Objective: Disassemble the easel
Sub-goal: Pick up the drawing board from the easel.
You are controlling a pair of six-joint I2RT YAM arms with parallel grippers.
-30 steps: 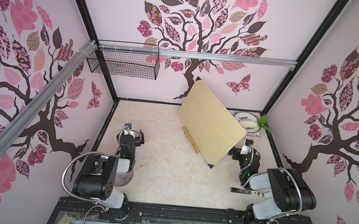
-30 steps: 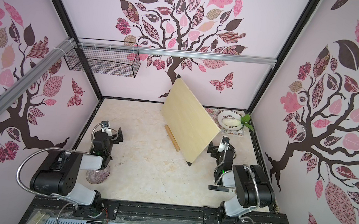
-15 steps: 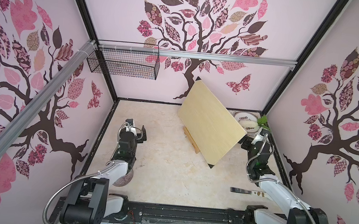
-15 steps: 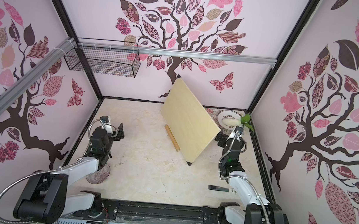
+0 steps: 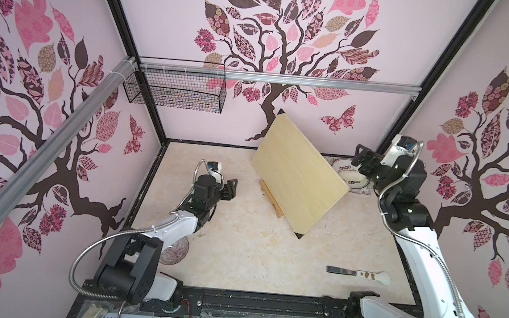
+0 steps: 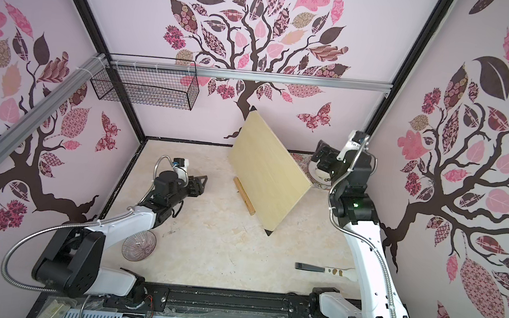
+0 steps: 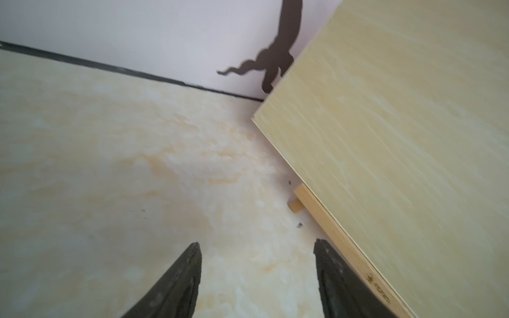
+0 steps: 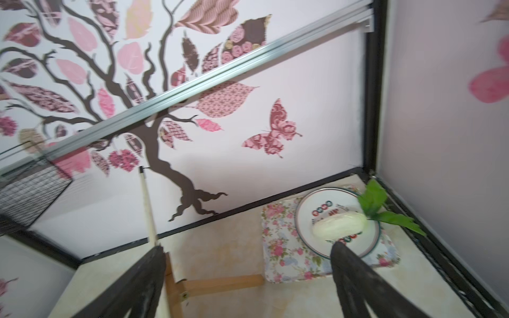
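At the far left a black wire basket (image 5: 176,88) hangs on the back wall. Near the left edge of the table (image 5: 237,248), a ribbed glass dish (image 5: 176,251) lies partly under the left arm. The left gripper (image 5: 231,185) hovers low over the left half of the table, jaws spread with only bare table between them, pointing toward the easel (image 5: 271,198) and near it but apart. The easel stands at the table's far middle; only its honey-coloured ledge bar and a foot show below the large pale board (image 5: 301,174) with black corners that leans on it. In the right wrist view a wooden back leg and crossbar appear behind the board's thin edge. Near the front right lies a spatula (image 5: 358,273) with a white handle. At the far right a floral tray (image 8: 278,242) holds a plate (image 8: 316,203) with a white leafy vegetable (image 8: 340,227). The right gripper (image 5: 363,158) is raised above that plate, jaws wide apart, gripping nothing.
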